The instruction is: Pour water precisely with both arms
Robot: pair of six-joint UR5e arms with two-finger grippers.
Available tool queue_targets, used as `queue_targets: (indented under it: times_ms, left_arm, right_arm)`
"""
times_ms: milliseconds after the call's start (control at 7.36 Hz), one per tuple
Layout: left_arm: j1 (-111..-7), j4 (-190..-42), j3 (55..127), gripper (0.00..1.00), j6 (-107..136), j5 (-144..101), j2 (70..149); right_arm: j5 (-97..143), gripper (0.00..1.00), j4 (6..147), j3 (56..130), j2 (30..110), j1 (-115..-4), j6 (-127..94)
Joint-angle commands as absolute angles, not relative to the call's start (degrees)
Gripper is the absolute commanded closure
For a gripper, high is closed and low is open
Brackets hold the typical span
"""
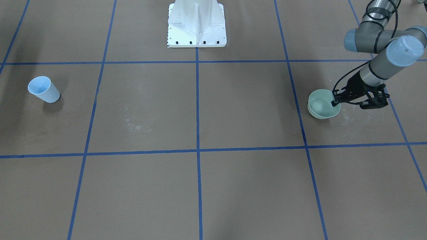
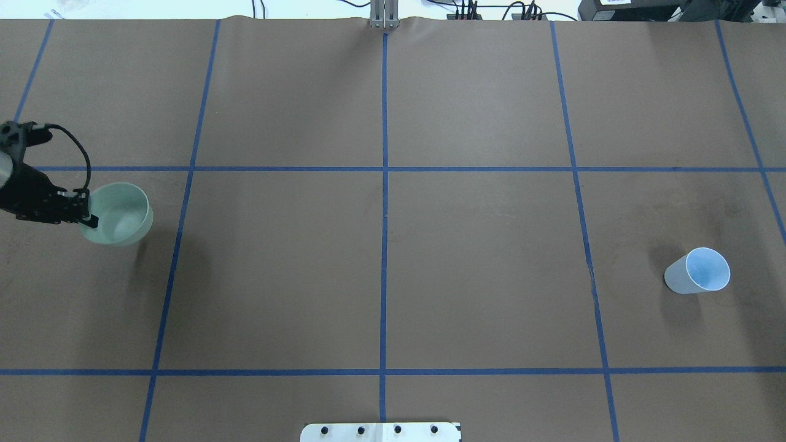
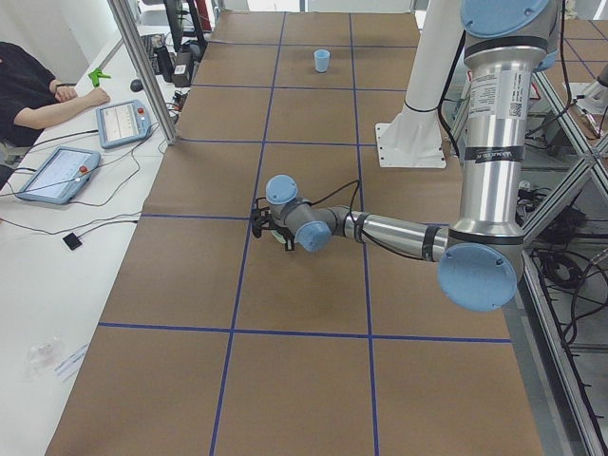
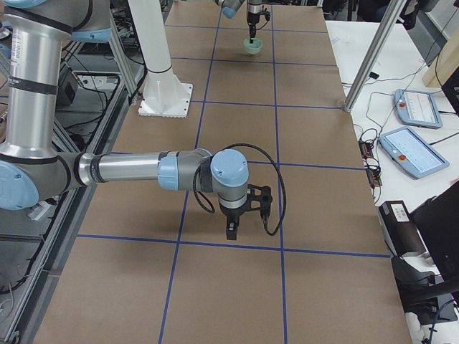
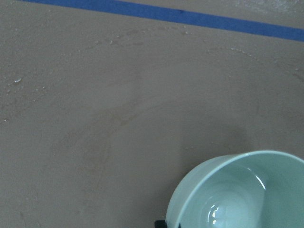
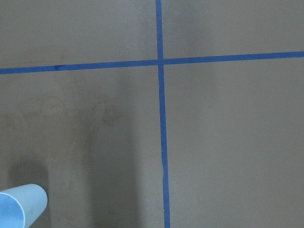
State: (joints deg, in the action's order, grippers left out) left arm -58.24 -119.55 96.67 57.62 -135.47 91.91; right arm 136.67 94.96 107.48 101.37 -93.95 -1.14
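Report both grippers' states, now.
Left gripper: closed on the green bowl, at its rim.
Right gripper: empty; cannot tell whether open or closed.

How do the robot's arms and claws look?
The left arm and right arm are silver-grey tubes with light-blue joint caps and black bands. A black cable loops to each black two-fingered claw: left claw, right claw. One tube bears a printed label.
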Motion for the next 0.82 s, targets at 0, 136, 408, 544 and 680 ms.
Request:
queue_targets:
  times_ms: [0,136,408,544,680]
  left_arm:
    - [-63.89,-101.17,104.98,1.00,57.39,-140.80,99.01]
    - [-63.55,-92.20,105.99,1.00,58.96,-140.19,106.62]
    - [-54.64,-88.51,105.82,1.00,74.27,-135.30,117.29]
    - [-46.23,-88.51,104.78,1.00,83.23,-128.74,122.21]
    - [-40.92,-89.20,101.37,1.00,89.93,-124.23,127.13]
  right_arm:
    - [136.67,0.01,94.92,107.49,101.34,-93.96,-1.14]
    - [136.67,0.01,94.92,107.49,101.42,-93.96,-1.14]
    - [136.67,0.01,94.92,107.49,101.42,-93.95,-1.14]
    - [136.58,0.01,94.92,107.49,101.43,-93.96,-1.14]
    - [136.50,0.01,94.92,107.49,101.43,-93.96,-1.14]
